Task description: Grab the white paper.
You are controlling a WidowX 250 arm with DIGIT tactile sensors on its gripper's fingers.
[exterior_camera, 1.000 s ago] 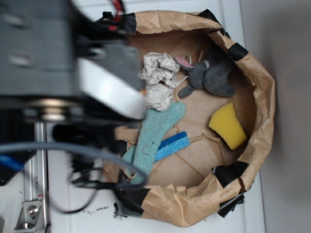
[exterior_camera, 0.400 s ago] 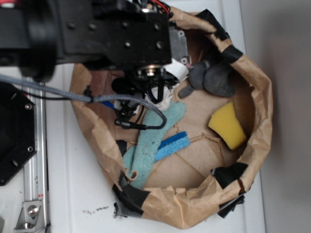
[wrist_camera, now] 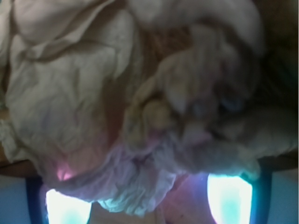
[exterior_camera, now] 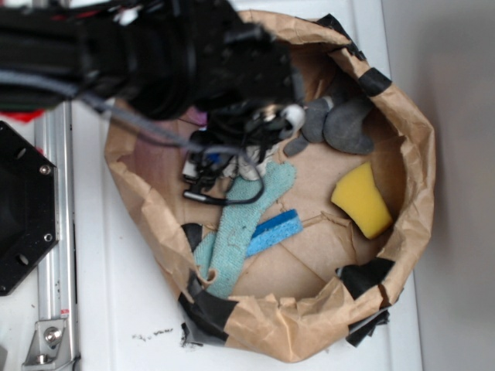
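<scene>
Paper (wrist_camera: 93,102), white and crumpled, fills the view, seemingly against the pincer (wrist_camera: 149,196).

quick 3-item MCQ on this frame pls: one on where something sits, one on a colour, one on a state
1. Where does the yellow sponge lie in the exterior view?
A. inside the brown paper bag, near its right wall
B. on the white surface outside the bag
C. under the teal cloth

2. What colour is the flat sponge beside the teal cloth?
A. red
B. blue
C. green

3. How does the white paper show in the wrist view?
A. far off and small
B. folded flat
C. crumpled, filling nearly the whole frame

Key: 1 A, the sponge rests on the bag floor by the right wall. 2 B, the blue sponge lies against the cloth's right edge. 3 C, creased paper fills the wrist view, so the gripper is right at it; it has not closed yet.
</scene>
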